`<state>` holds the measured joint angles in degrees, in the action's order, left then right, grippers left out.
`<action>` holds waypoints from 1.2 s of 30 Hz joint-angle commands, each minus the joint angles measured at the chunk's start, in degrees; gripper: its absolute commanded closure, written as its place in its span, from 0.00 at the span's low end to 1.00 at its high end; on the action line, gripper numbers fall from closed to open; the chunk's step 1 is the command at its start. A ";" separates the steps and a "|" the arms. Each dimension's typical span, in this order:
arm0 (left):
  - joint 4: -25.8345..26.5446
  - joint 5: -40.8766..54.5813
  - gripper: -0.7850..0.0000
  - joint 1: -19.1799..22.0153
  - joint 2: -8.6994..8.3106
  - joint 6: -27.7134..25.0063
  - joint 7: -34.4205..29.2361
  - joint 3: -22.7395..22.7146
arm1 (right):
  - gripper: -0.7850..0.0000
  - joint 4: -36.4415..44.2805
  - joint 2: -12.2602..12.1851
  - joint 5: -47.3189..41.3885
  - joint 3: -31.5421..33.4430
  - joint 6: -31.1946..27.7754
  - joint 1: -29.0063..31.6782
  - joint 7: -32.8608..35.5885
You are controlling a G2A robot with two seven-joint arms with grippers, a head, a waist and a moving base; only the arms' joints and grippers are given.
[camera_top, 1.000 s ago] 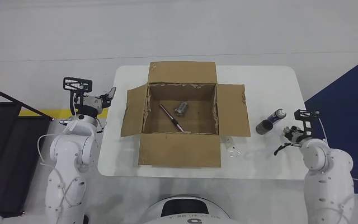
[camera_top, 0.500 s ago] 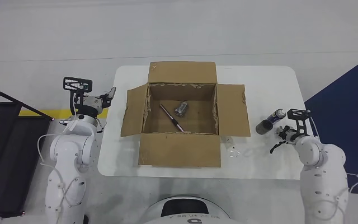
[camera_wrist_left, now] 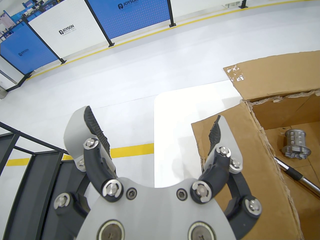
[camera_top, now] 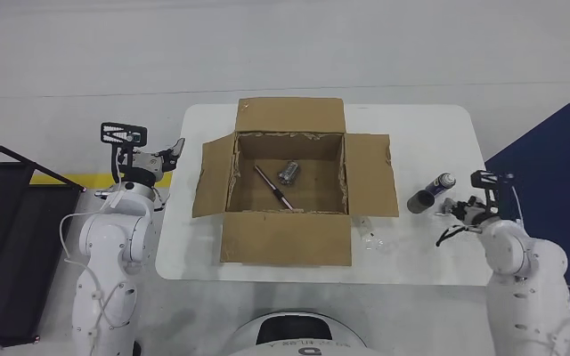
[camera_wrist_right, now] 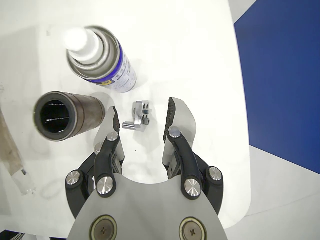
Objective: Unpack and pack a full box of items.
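An open cardboard box sits mid-table with its flaps spread. Inside lie a thin metal rod and a flanged metal cylinder, which the left wrist view also shows as the cylinder. To the box's right stand a blue spray can and a dark sleeve. My right gripper hangs open over a small metal bracket that lies on the table between its fingers. My left gripper is open and empty, off the table's left edge beside the box's left flap.
The white table has bare room behind the can and along its right edge. A clear plastic piece lies by the box's front right corner. A black rack stands on the floor at the far left.
My right arm shifted left toward the can and sleeve, then came back to the right. The left arm and the box's contents have not moved.
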<state>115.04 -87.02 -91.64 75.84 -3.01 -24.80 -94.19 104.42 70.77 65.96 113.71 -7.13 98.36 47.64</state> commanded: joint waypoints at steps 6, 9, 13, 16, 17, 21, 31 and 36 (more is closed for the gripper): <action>0.00 0.00 0.00 0.00 0.00 0.00 0.00 0.00 | 0.52 14.72 0.67 -11.20 2.63 -0.50 5.67 -6.55; 0.00 0.00 0.00 0.00 0.00 0.00 0.00 0.00 | 0.51 20.06 0.81 -16.89 1.50 -5.33 7.32 -9.00; 0.00 0.00 0.00 0.00 0.00 0.00 0.00 0.00 | 0.51 24.61 0.49 -20.48 -3.79 -11.83 5.84 -7.70; 0.00 0.00 0.00 0.00 0.00 0.00 0.00 0.00 | 0.51 24.89 0.07 -20.00 -10.21 -14.75 1.64 -3.65; 0.00 0.00 0.00 0.00 0.00 0.00 0.00 0.00 | 0.51 24.50 -0.03 -18.67 -12.89 -14.87 -0.23 -2.24; 0.00 0.00 0.00 0.00 0.00 0.00 0.00 0.00 | 0.11 21.23 0.05 -14.51 -25.46 -14.24 -7.57 1.24; 0.00 0.00 0.00 0.00 0.00 0.00 0.00 0.00 | 0.00 20.13 0.21 -13.32 -28.99 -13.07 -9.60 1.53; 0.00 0.00 0.00 0.00 0.00 0.00 0.00 0.00 | 0.00 19.73 0.19 -13.24 -29.61 -13.58 -9.46 1.85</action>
<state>115.04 -87.02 -91.64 75.84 -3.01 -24.80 -94.19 124.55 70.97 52.63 84.73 -20.20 88.77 49.17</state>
